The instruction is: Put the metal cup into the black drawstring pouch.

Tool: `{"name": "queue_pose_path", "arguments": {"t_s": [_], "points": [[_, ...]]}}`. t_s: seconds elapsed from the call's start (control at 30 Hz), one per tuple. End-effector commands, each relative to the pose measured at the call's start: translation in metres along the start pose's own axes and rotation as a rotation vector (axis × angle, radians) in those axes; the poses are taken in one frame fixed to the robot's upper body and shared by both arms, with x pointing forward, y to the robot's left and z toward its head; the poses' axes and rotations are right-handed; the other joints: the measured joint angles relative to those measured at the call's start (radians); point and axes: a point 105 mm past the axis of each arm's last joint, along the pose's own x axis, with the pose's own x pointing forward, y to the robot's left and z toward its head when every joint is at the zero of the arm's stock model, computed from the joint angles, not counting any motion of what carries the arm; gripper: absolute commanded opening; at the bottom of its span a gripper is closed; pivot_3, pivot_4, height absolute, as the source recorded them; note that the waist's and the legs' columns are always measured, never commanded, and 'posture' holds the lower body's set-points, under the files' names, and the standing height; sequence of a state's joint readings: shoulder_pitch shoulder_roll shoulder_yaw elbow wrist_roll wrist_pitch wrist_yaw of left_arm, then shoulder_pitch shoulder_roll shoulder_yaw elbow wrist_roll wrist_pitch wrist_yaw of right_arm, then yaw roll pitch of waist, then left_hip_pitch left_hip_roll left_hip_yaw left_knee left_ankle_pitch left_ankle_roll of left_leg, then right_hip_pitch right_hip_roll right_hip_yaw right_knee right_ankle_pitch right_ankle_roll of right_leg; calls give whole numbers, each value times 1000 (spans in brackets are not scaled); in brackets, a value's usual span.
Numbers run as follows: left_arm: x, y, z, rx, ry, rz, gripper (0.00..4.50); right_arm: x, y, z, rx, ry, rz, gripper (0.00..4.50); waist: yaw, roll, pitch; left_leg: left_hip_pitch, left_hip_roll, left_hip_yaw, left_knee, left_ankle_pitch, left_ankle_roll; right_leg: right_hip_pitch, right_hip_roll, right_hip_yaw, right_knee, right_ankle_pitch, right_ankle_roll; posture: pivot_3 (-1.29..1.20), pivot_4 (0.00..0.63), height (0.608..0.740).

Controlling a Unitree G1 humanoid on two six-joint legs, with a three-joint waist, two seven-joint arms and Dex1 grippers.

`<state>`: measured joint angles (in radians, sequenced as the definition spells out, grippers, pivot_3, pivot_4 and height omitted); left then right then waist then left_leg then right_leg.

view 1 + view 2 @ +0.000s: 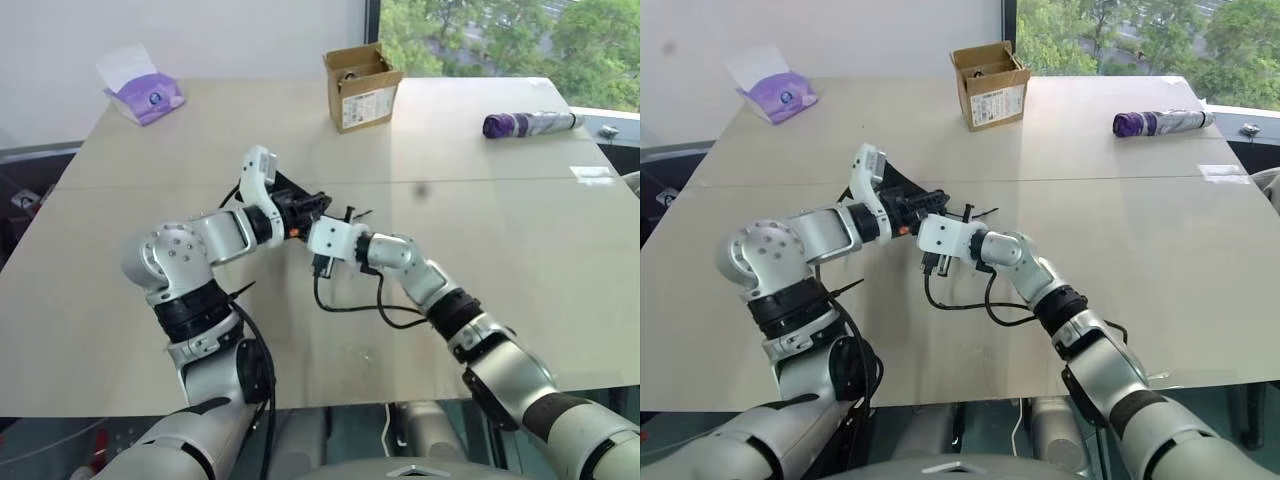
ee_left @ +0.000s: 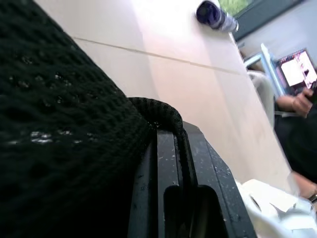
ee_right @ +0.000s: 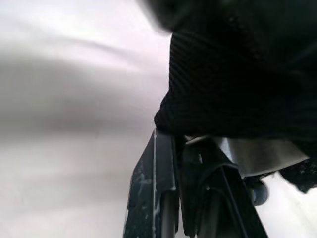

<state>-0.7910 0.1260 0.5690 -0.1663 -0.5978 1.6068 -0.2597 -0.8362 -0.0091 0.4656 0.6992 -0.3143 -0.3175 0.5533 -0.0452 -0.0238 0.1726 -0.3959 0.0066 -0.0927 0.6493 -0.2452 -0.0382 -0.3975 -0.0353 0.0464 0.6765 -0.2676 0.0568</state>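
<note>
Both grippers meet above the middle of the table (image 1: 520, 260). The black drawstring pouch (image 1: 288, 192) hangs from my left gripper (image 1: 308, 204), which is shut on its corded hem; the mesh fabric (image 2: 59, 114) drapes over the fingers (image 2: 168, 168). My right gripper (image 1: 324, 216) comes in from the right, fingers (image 3: 153, 188) close together at the pouch's mouth (image 3: 237, 84). A strip of the metal cup (image 3: 257, 153) shines just below the fabric, right at these fingers. They seem to pinch the fabric's edge. The pouch covers the rest of the cup.
An open cardboard box (image 1: 362, 88) stands at the back centre. A purple-and-silver folded umbrella (image 1: 525, 124) lies back right, and a purple tissue pack (image 1: 145, 95) back left. A black cable (image 1: 350, 300) loops under my right wrist. A person's hand (image 2: 297, 104) is beyond the table.
</note>
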Motion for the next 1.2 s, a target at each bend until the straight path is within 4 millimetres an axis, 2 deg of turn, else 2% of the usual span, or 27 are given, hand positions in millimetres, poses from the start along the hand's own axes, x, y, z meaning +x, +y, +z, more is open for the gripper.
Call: {"name": "queue_pose_path", "arguments": {"t_s": [0.03,0.1,0.17,0.27,0.4,0.47,0.6,0.67,0.73,0.83,0.87,0.93,1.03,1.07,1.1,1.2], "points": [[4,-16,-4,12,27,-83,0,9,-10,26,-12,-100,-46,58,1,0,0,0,0,0,0,0,0,0,0,0,0,0,0,0,150,740],[2,-16,-8,4,28,-96,0,5,-21,24,130,-117,-115,58,1,0,0,-1,0,0,-1,0,0,0,0,0,-2,0,0,0,150,740],[1,-19,-8,-6,18,-120,0,1,-21,18,110,-97,-113,58,1,0,0,-1,0,0,-1,0,0,0,-1,0,-3,0,0,0,150,740],[-7,-17,-13,20,31,-121,0,-1,-25,26,441,-206,-163,58,1,0,0,-1,0,0,-1,0,0,0,-1,0,-3,0,0,0,150,740],[-15,-6,-11,-1,20,-82,0,-10,-21,24,578,-248,-154,58,2,0,0,-1,0,-1,-2,0,0,0,-1,-1,-3,0,0,0,150,740],[-17,-4,-10,-4,17,-74,0,-12,-19,24,547,-241,-137,58,5,0,0,-1,0,-2,-1,0,0,0,-1,-1,-2,0,0,0,150,740],[-9,-10,-10,-21,21,-87,0,-2,7,27,169,-149,15,58,4,0,0,-1,-1,-2,-1,0,0,0,-1,-2,-1,0,0,0,150,740],[-4,-17,-10,-23,26,-108,0,4,15,29,33,-127,66,58,2,0,0,-1,-1,-2,0,0,0,0,-1,-2,0,0,0,0,150,740],[-3,-18,-5,-38,7,-111,0,6,13,28,24,-117,50,58,1,-1,0,-1,-1,-2,-1,0,-1,0,-1,-1,0,0,0,0,150,740],[-11,-5,1,-45,-5,-68,0,-2,6,20,71,-90,26,58,1,-1,0,-1,0,-3,-1,1,-3,0,0,-2,-1,0,0,0,150,740],[-14,0,2,-49,-5,-50,0,-7,3,18,98,-89,11,518,0,-1,0,-1,0,-3,-1,1,-3,0,0,-2,-1,0,0,0,150,740],[-20,13,4,-52,-7,-10,0,-18,-5,14,127,-79,-24,940,1,-1,0,-1,0,-3,-2,1,-3,0,0,-2,-2,0,0,0,150,740],[-25,23,7,-39,-13,15,0,-33,-12,11,130,-49,-59,2328,5,-1,0,-1,-1,-3,-2,1,-3,0,0,-2,-3,0,0,0,150,740],[-27,24,8,-32,-16,13,0,-38,-13,10,140,-38,-60,2967,6,-1,0,-1,-1,-3,-2,1,-3,0,-1,-2,-3,0,0,0,150,740],[-28,26,10,-27,-19,8,0,-48,-14,10,163,-27,-56,3315,7,-1,0,-1,-1,-3,-2,1,-3,0,-1,-2,-3,0,0,0,150,740],[-31,28,15,-7,-32,-13,0,-69,-18,18,244,-25,-68,3315,9,0,0,-2,-1,-5,-2,1,-3,0,-1,-4,-3,0,0,0,150,740]]}}
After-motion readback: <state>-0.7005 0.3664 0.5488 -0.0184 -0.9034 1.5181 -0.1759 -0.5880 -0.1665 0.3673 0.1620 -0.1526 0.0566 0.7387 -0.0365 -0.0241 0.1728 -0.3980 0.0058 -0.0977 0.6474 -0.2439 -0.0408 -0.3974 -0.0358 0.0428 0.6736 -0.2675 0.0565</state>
